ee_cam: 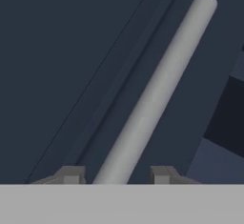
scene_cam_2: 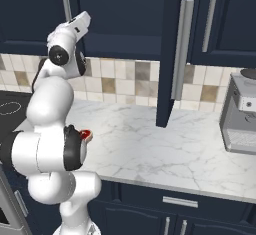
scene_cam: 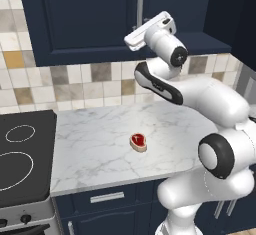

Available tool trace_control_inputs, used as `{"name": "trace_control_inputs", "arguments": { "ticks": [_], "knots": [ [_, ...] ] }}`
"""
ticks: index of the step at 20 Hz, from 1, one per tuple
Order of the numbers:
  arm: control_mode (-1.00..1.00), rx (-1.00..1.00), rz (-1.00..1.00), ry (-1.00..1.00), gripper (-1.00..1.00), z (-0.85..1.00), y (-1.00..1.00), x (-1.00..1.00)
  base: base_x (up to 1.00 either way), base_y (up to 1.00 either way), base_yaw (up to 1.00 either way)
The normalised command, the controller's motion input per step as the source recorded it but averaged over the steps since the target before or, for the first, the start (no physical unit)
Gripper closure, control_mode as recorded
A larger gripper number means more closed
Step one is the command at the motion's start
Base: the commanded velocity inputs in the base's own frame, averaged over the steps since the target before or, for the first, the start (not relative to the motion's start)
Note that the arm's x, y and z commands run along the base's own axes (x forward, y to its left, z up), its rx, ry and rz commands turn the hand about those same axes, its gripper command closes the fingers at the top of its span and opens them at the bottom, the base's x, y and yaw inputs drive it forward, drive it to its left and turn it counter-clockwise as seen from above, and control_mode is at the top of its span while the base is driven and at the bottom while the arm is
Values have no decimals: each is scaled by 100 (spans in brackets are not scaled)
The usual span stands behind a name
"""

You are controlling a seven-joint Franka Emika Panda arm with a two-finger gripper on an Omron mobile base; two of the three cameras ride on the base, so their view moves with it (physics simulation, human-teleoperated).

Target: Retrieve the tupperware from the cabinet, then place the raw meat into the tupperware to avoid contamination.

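Raw meat, small red steak slice with cream rim (scene_cam: 138, 142), lies on white marble counter (scene_cam: 95, 149) | gripper (ee_cam: 116, 175) straddles silver bar handle (ee_cam: 157, 89) of dark navy cabinet (scene_cam: 80, 19), fingers part-closed, contact unclear | risk: loose grip slips off handle when pulling.

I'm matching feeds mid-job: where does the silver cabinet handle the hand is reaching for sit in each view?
Left base view: handle at top centre, vertical, just above the hand.
Right base view: same handle at top left, beside the hand.
Hand view: a slanted silver bar running down between the fingertips.
Shared landmark: raw meat on the marble counter, half hidden behind the arm in the right base view.
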Motion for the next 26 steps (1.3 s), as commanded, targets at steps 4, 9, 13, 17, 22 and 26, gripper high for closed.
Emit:
{"name": "trace_control_inputs", "arguments": {
  "ticks": [4, 9, 13, 17, 22, 26],
  "knots": [
    [-100, -4, -6, 15, 100, 0, 29, -34, 0, 0, 0],
    [-100, -5, -5, 16, 100, 0, 21, -51, 0, 0, 0],
    [-100, -5, -4, 15, 100, 0, 18, -62, 0, 0, 0],
    [-100, -4, -3, 15, 100, 0, 17, -70, 0, 0, 0],
    [-100, -5, -2, 16, 100, -2, 18, -73, 0, 0, 0],
    [-100, -5, -1, 16, 100, -9, 18, -73, 0, 0, 0]
  ]
}}
